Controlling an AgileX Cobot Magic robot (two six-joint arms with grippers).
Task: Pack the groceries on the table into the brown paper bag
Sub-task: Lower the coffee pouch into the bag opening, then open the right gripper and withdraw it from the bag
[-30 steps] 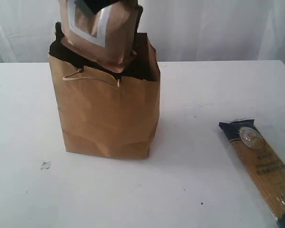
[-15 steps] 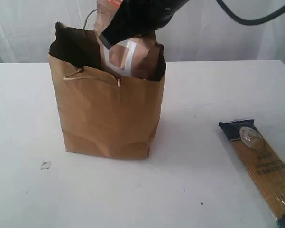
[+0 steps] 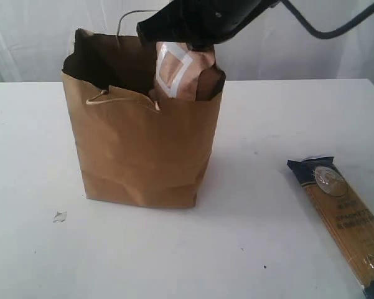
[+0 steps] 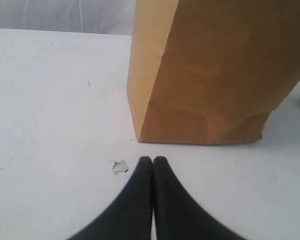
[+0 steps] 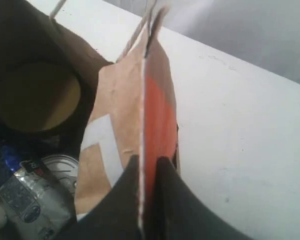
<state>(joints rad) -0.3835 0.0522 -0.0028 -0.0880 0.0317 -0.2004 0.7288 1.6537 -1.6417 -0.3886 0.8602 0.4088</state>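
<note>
The brown paper bag (image 3: 143, 149) stands upright on the table (image 3: 267, 124). My right gripper (image 5: 149, 162) is shut on the top edge of the brown pouch with white square (image 3: 179, 73), which hangs partly inside the bag's mouth against its right wall. In the right wrist view the pouch (image 5: 122, 95) hangs over a gold-lidded jar (image 5: 37, 95), a pull-tab can (image 5: 60, 167) and a small white carton (image 5: 27, 200) in the bag. The spaghetti pack (image 3: 345, 221) lies on the table at the right. My left gripper (image 4: 152, 159) is shut and empty, well above the table.
A small white crumb (image 3: 60, 216) lies on the table left of the bag, and in the left wrist view the crumb (image 4: 120, 166) is just beside the fingertips. A white curtain hangs behind the table.
The right gripper has lowered the pouch from above the bag into its mouth and shifted it right. The bag's right wall has bulged outward.
</note>
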